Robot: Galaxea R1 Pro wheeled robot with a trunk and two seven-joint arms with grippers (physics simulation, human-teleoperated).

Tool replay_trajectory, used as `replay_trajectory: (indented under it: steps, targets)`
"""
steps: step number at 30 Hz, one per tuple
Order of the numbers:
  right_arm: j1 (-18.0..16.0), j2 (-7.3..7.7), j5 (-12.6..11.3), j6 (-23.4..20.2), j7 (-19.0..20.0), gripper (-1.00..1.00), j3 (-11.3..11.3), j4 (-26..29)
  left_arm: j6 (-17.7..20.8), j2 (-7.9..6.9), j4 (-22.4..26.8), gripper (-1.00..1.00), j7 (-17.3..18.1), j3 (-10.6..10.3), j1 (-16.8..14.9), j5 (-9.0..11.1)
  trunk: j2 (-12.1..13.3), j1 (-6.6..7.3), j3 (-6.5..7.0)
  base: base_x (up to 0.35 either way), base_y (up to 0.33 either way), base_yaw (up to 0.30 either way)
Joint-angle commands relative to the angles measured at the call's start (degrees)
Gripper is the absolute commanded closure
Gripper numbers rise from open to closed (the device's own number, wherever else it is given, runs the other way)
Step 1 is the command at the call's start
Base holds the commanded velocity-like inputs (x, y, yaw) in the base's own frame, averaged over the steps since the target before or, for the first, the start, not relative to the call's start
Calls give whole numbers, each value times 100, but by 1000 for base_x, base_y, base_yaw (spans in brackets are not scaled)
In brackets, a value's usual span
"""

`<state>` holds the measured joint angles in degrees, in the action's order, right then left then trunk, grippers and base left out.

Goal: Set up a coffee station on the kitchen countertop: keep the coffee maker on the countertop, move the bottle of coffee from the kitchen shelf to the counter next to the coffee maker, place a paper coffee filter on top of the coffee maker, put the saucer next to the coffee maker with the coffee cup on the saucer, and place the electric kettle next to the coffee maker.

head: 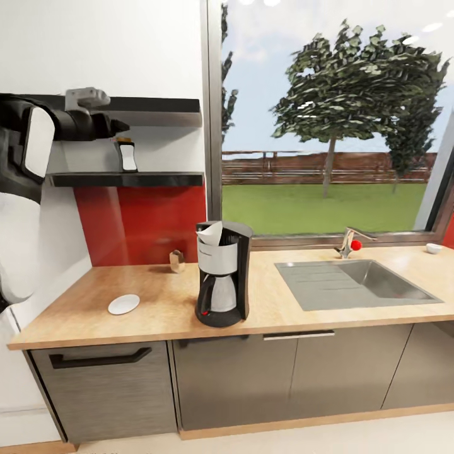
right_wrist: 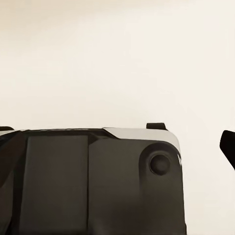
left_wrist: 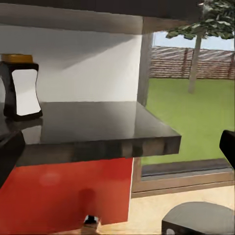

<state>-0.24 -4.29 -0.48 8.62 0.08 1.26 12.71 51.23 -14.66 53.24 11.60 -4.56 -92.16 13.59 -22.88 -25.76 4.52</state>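
The bottle of coffee (head: 127, 155) (left_wrist: 19, 85) stands on the lower black kitchen shelf (head: 126, 180) (left_wrist: 98, 129). My left gripper (head: 117, 128) (left_wrist: 117, 152) hangs open at shelf height, just short of the bottle and not touching it. On the kitchen countertop (head: 157, 315) stands the coffee maker (head: 221, 280) (left_wrist: 200, 220) with the paper coffee filter (head: 210, 233) on top. The saucer (head: 123, 304) lies bare to its left. A tiny white thing, perhaps the coffee cup (head: 433, 248), sits far right by the window. The electric kettle is out of view. One of my right gripper's fingers (right_wrist: 227, 147) hangs over pale floor.
A small tan box (head: 177, 260) (left_wrist: 90, 223) stands by the red backsplash. A steel sink (head: 372, 280) with a tap (head: 349, 243) is set into the counter's right half. An upper shelf (head: 151, 104) sits close above my left arm. A dark robot part (right_wrist: 93, 181) lies below the right gripper.
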Motion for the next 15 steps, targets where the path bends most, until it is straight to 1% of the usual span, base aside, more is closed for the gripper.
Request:
replay_trajectory:
  steps: [1, 2, 3, 4, 5, 7, 10, 11, 12, 15]
  targets:
    - [-2, -2, -5, 20, 1, -100, 11, -6, 14, 15, -77, -100, -43, -117, -72, -12, -4, -2, -3, 0, 0, 0]
    - [-2, -2, -5, 19, 1, -100, 9, -6, 7, 67, -196, -100, -126, -278, -171, -16, -4, -2, -3, 0, 0, 0]
    - [-2, -2, -5, 22, 1, -100, 8, -6, 2, 128, -290, -100, -206, -394, -241, -18, -4, -2, -3, 0, 0, 0]
    - [-2, -2, -5, 20, 1, -100, 7, -6, -3, 202, -392, -100, -310, -494, -301, -21, -4, -2, -3, 0, 0, 0]
    - [-2, 0, -5, 22, 1, -100, 8, -6, -7, 229, -436, -100, -363, -532, -324, -21, -4, -2, -3, 0, 0, 0]
    - [-2, 4, -5, 21, -5, -100, 7, -6, -99, 253, -595, -100, -432, -583, -351, -22, -4, -2, -3, 0, 0, 0]
    - [-2, 6, -5, 25, -17, -100, 6, -6, -502, 224, -948, -100, -563, -597, -406, -26, -4, -2, -3, 0, 0, 0]
    - [-2, 6, -5, 26, -22, -100, 6, -6, -692, 215, -1201, -100, -795, -603, -486, -25, -4, -2, -3, 0, 0, 0]
    - [-2, 7, -5, 26, -23, -100, 6, -6, -753, 213, -1311, -100, -931, -605, -520, -24, -4, -2, -3, 0, 0, 0]
    - [-2, 7, -5, 26, -25, -100, 8, -6, -924, 213, -1456, -100, -1175, -610, -563, -29, -4, -2, -3, 0, 0, 0]
